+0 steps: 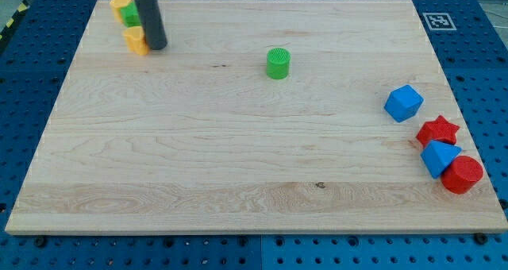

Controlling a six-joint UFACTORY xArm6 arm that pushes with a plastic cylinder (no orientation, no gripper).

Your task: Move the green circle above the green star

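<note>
The green circle [279, 63], a short cylinder, stands alone on the wooden board [238, 143], a little right of centre near the view's top. The green star [131, 16] sits at the top left corner, partly hidden by the rod and wedged between two yellow blocks [121, 4] [136, 40]. My tip [156, 46] rests on the board just right of the lower yellow block, touching or nearly touching it, far to the left of the green circle.
At the view's right edge is a cluster: a blue cube, a red star [439, 131], a blue triangular block [439, 157] and a red cylinder [462, 175]. A marker tag [437, 21] sits off the top right corner.
</note>
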